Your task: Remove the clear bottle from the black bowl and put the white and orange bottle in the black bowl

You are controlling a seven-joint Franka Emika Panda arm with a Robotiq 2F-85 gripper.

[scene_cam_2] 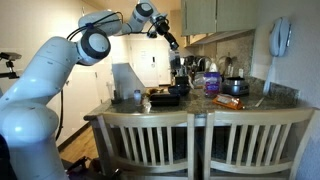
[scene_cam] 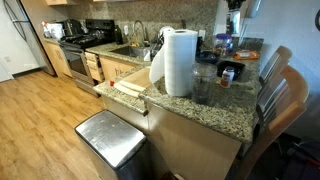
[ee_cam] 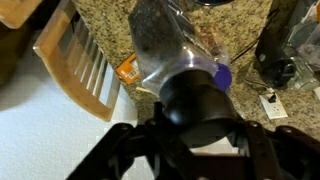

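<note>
Plainly, in an exterior view the white-and-orange bottle (scene_cam: 228,73) stands upright on the granite counter (scene_cam: 200,112), long axis vertical and white top up. A low dark shape just behind it looks like the bowl (scene_cam: 236,64), though the picture is too small to be sure. The bottle sits outside that shape. A clear bottle (scene_cam: 205,82) stands to its side, next to the towel roll (scene_cam: 178,62). In the exterior view from behind the chairs (scene_cam_2: 150,140), the gripper (scene_cam_2: 175,45) hangs high over the cluttered counter, pointing down. The little bottle is too small to pick out there, so all that can be said is that it lies below the gripper and apart from it. In the wrist view another clear bottle (ee_cam: 160,50) fills the middle. Its dark round end faces the camera, and its body runs away up and to the left, over the granite and beside a wooden chair back (ee_cam: 85,65). The gripper (ee_cam: 192,142) is a dark mass along the bottom edge, right up against that dark end. Its fingers are closed on the bottle.
</note>
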